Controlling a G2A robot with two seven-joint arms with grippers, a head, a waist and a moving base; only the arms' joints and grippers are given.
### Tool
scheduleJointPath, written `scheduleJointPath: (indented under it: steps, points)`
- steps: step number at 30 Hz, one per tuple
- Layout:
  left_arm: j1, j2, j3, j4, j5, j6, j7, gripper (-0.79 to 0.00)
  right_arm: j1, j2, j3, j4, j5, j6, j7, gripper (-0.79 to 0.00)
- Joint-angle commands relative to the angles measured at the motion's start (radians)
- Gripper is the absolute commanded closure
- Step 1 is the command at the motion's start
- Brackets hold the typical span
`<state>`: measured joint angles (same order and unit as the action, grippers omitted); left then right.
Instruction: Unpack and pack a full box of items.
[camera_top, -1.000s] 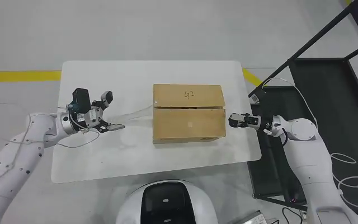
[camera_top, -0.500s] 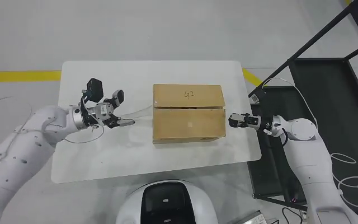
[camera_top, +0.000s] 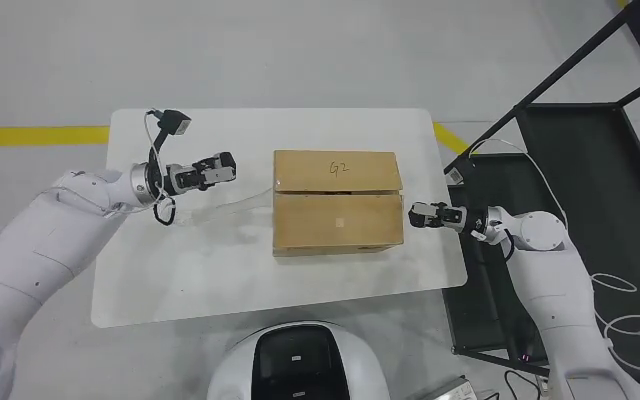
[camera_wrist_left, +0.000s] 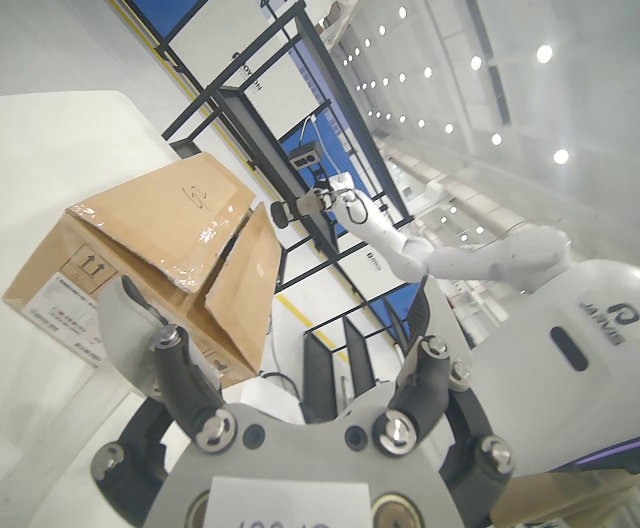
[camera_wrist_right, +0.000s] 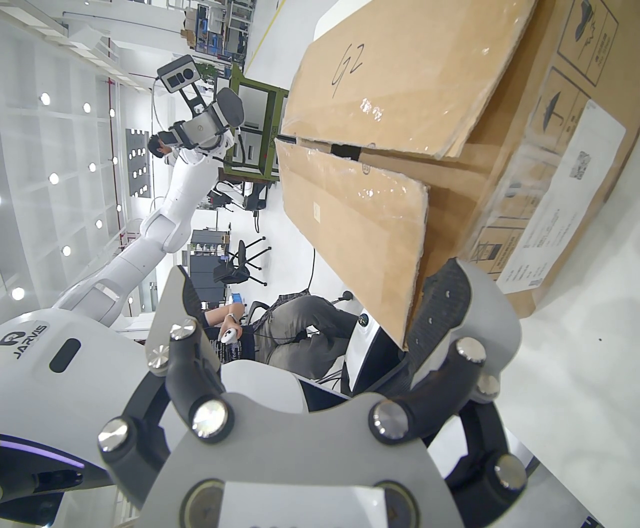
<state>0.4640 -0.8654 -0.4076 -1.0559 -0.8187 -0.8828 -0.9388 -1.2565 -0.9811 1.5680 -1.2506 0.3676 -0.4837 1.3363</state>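
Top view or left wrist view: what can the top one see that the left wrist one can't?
Top view: the whole white table with all its edges, and the left gripper seen from outside, left of the cardboard box. Left wrist view: the label on the box's end, the ceiling lights, and that gripper's open fingers up close. Both: the box with its flaps folded over the top, and the right gripper at its other end.
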Motion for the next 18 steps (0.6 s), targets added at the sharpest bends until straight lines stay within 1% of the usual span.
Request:
scheduleJointPath:
  steps: [1,12,14,15,18]
  points:
    - [0.001,-0.014,0.003,0.024,-0.036,0.01,-0.009,-0.785,0.0,0.0,0.0,0.0,0.0,0.0,0.0,-0.785]
    - [0.001,-0.017,0.004,0.028,-0.037,0.011,-0.01,-0.785,0.0,0.0,0.0,0.0,0.0,0.0,0.0,-0.785]
    - [0.001,-0.017,0.004,0.028,-0.037,0.011,-0.01,-0.785,-0.003,0.0,-0.002,-0.007,-0.025,0.004,-0.039,-0.785]
    - [0.001,-0.017,0.004,0.028,-0.037,0.011,-0.01,-0.785,-0.007,-0.001,-0.015,-0.015,-0.021,0.024,-0.032,-0.785]
    - [0.035,-0.013,-0.007,0.012,-0.027,0.04,0.0,-0.785,0.01,0.002,-0.017,-0.012,0.013,0.042,0.002,-0.785]
